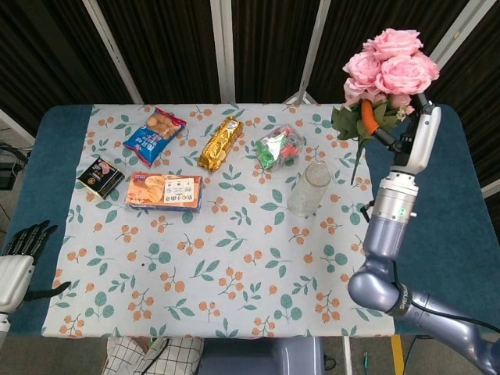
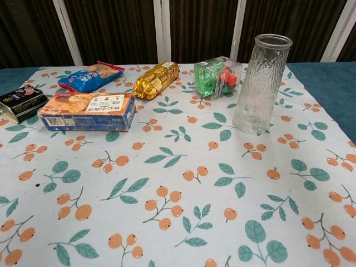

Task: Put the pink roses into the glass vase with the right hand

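The bunch of pink roses (image 1: pixel 389 69) with green leaves is held high in the head view by my right hand (image 1: pixel 397 129), up and to the right of the vase, its stems hanging down. The empty glass vase (image 1: pixel 309 189) stands upright on the floral cloth, right of centre; in the chest view the vase (image 2: pixel 260 83) shows alone, with neither roses nor hand. My left hand (image 1: pixel 19 254) hovers over the table's near left edge with its fingers apart and nothing in it.
Behind and left of the vase lie a green packet (image 1: pixel 280 147), a gold packet (image 1: pixel 219 143), a blue snack bag (image 1: pixel 155 134), an orange biscuit box (image 1: pixel 164 191) and a small black box (image 1: pixel 101 176). Bare cloth (image 1: pixel 234 266) spreads in front of the vase.
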Motion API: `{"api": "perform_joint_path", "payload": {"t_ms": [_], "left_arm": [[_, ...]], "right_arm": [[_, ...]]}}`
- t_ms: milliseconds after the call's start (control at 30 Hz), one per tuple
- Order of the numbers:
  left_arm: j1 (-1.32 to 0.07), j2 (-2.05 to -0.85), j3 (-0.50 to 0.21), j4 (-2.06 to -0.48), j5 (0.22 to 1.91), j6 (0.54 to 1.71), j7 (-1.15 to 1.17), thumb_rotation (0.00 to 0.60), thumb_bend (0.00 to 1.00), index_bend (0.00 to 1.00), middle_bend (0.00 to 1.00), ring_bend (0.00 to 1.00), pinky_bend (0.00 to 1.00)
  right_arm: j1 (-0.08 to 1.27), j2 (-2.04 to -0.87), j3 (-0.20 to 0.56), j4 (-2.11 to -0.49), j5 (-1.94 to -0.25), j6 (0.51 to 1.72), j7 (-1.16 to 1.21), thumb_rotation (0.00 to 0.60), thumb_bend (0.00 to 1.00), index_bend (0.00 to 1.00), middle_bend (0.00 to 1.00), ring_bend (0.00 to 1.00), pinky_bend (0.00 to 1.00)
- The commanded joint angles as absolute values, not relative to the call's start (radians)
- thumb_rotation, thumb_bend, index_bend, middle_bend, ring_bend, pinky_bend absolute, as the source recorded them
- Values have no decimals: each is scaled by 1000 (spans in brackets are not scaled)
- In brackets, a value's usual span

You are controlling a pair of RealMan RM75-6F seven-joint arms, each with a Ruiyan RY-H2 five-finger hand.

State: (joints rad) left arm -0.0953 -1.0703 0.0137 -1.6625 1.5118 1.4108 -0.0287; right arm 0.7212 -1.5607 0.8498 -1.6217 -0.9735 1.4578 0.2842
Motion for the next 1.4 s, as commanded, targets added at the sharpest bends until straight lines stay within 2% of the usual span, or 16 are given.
{"api": "perform_joint_path", "payload": {"t_ms": [33,633,1100,1400], "left_arm": [[-96,-1069,13,-1662,1512,1410,-31,600,0,0,0,0,0],[-100,-1069,8,-1659,1495,1400,-25,600,0,0,0,0,0],[-104,-1069,4,-1662,1477,1386,-23,600,0,0,0,0,0],[-104,-1064,7,-1662,1481,1384,-30,600,0,0,0,0,0]], "right_arm": [[769,-1610,828,-1524,-961,1435,304,600,313,482,509,492,326],[868,-1751,791,-1287,-960,1407,402,600,313,480,509,489,327],[974,-1793,825,-1102,-945,1317,459,600,313,478,508,487,327],[972,-1824,811,-1052,-928,1312,483,600,313,471,501,482,327]]}}
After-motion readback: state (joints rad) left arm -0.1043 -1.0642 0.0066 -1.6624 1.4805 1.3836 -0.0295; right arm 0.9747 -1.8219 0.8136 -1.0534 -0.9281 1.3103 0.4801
